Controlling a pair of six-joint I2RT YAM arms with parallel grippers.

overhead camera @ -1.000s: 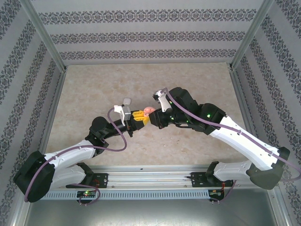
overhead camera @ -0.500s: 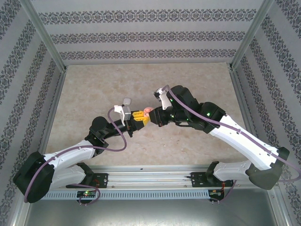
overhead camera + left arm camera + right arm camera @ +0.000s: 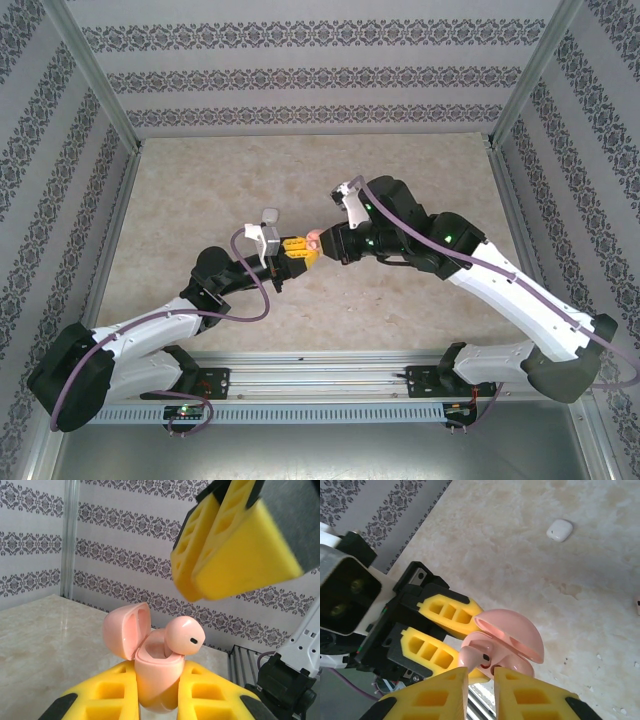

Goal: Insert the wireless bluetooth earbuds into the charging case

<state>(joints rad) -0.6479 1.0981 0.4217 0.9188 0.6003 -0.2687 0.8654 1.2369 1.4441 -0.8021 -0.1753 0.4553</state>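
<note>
The pink earbud [image 3: 184,636] is sitting half-seated in the open charging case [image 3: 152,667], lid tipping back. The left gripper [image 3: 157,682] is clamping the case body. The right gripper [image 3: 481,674] is hovering just above the earbud, jaws slightly parted, holding nothing, over the table [image 3: 520,570].

This is a robot test booth in a lab. The table [image 3: 200,200] looks like pale stone, and walls [image 3: 310,80] covered in flowery striped paper stand around it. Bare metal posts [image 3: 97,80] rise at the table's far corners. A metal rail [image 3: 320,385] runs along the table's near edge. The left arm [image 3: 150,328] and right arm [image 3: 520,297] are bolted there, trailing purple cables [image 3: 268,298].
</note>
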